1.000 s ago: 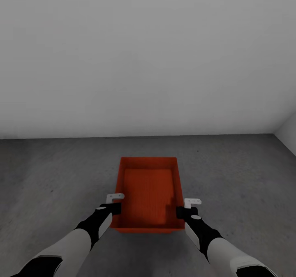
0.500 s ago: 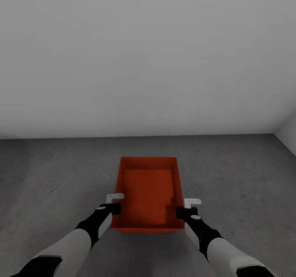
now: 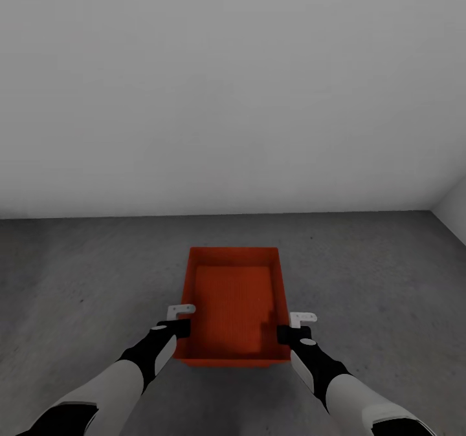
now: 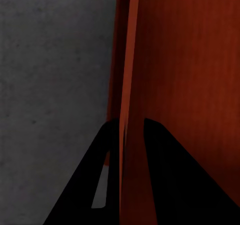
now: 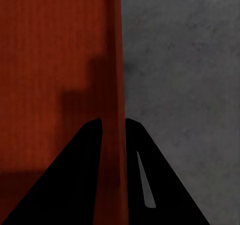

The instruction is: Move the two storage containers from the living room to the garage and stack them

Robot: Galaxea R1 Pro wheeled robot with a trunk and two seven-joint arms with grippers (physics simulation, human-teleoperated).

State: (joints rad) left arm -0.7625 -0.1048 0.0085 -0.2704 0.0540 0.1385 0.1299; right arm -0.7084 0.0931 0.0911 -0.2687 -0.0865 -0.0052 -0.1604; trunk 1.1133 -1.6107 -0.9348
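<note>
Nothing has moved vs the frames from 1 s and 0.5 s ago: arms, bin and camera all sit where they were. I've got one storage container [image 3: 234, 306], red-orange, open top, in front of me over the dark grey concrete floor [image 3: 77, 274] of the garage, w/ the plain grey-white wall [image 3: 233, 87] behind and a corner at far right. Can't tell from the head view if the bin's base touches the floor or hangs just above it.

Left gripper [image 3: 181, 319] is at the bin's left long wall near the near end; right gripper [image 3: 292, 327] is at the right long wall, roughly opposite. In the left wrist view the thin red wall [image 4: 127, 85] runs between my two black fingers [image 4: 165, 185], one inside the bin, one outside, jaws open around it. Same in the right wrist view: wall [image 5: 116, 75] between the fingers [image 5: 75, 185], jaws not closed on it, concrete on the outer side. Bin interior looks empty, w/ stepped shadow on its bottom.
</note>
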